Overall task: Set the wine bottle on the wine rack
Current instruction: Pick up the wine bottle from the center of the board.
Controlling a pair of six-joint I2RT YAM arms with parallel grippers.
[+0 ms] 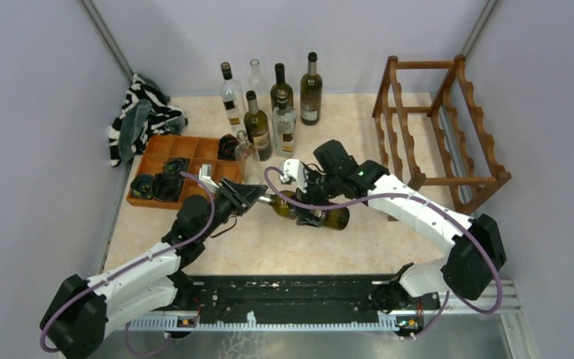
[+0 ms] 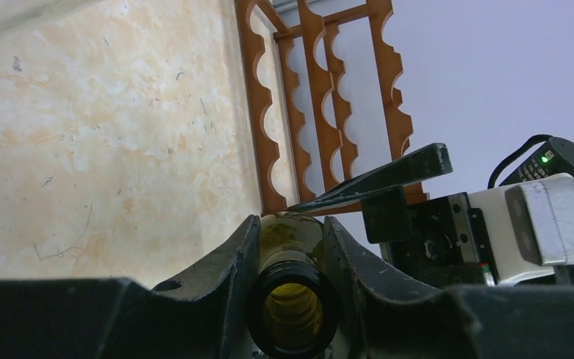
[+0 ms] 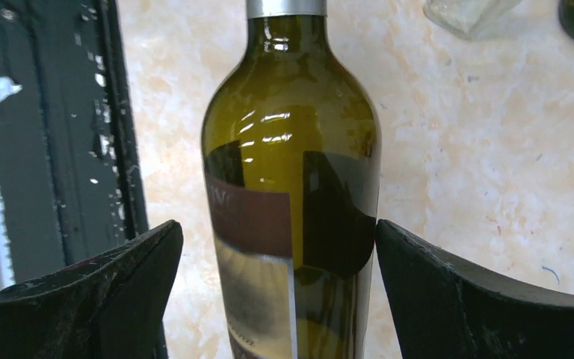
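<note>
The olive-green wine bottle [image 1: 327,217] hangs on its side above the middle of the table. My left gripper [image 1: 260,197] is shut on its neck; in the left wrist view the open bottle mouth [image 2: 291,247] sits clamped between that gripper's [image 2: 291,258] fingers. My right gripper [image 1: 308,214] is open and straddles the bottle's body [image 3: 291,164]. In the right wrist view one fingertip [image 3: 418,269] lies at the glass and the other fingertip [image 3: 131,273] stands off with a gap. The dark reddish-brown wine rack [image 1: 441,127] stands at the back right, with nothing on its scalloped rails [image 2: 321,97].
Several upright bottles [image 1: 269,105] stand at the back centre. An orange-brown compartment tray [image 1: 161,153] with dark items lies at the left, a striped cloth [image 1: 142,116] behind it. A black rail [image 1: 291,299] runs along the near edge.
</note>
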